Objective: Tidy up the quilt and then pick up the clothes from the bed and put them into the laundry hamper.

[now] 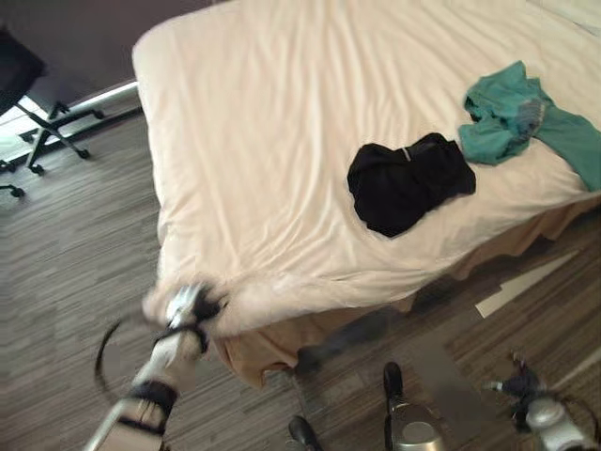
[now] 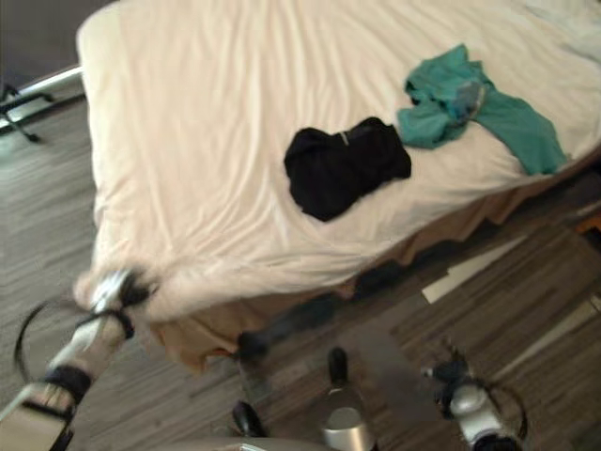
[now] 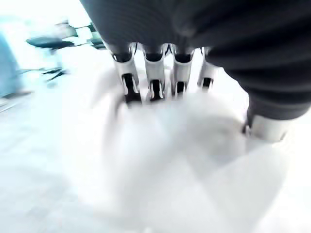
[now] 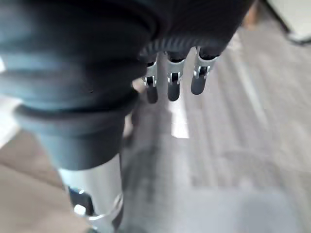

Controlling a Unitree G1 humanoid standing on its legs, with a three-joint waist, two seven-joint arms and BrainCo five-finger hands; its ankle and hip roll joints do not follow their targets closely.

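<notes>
- One cream quilt (image 1: 282, 141) covers the bed (image 1: 272, 343), spread mostly flat with shallow wrinkles; its near-left corner is bunched up at the bed's corner.
- Left hand (image 1: 192, 308) sits at that bunched corner; in the left wrist view its fingers (image 3: 156, 87) curl down into the pale cloth, thumb (image 3: 265, 127) on the other side, so it is clamped on the quilt.
- Black garment (image 1: 408, 181) lies crumpled on the quilt, near the bed's front edge.
- Teal garment (image 1: 526, 120) lies crumpled just beside the black one, toward the right, one end trailing to the bed's front edge; the two look close to touching, cannot tell for sure.
- Right hand (image 4: 172, 80) hangs low at the robot's right over the wood-pattern floor (image 1: 75, 272), fingers straight and relaxed, holding nothing.
- Tan bed skirt (image 1: 526, 235) shows under the quilt's front edge.
- Black office chair (image 1: 28, 94) stands on the floor past the bed's left side.
</notes>
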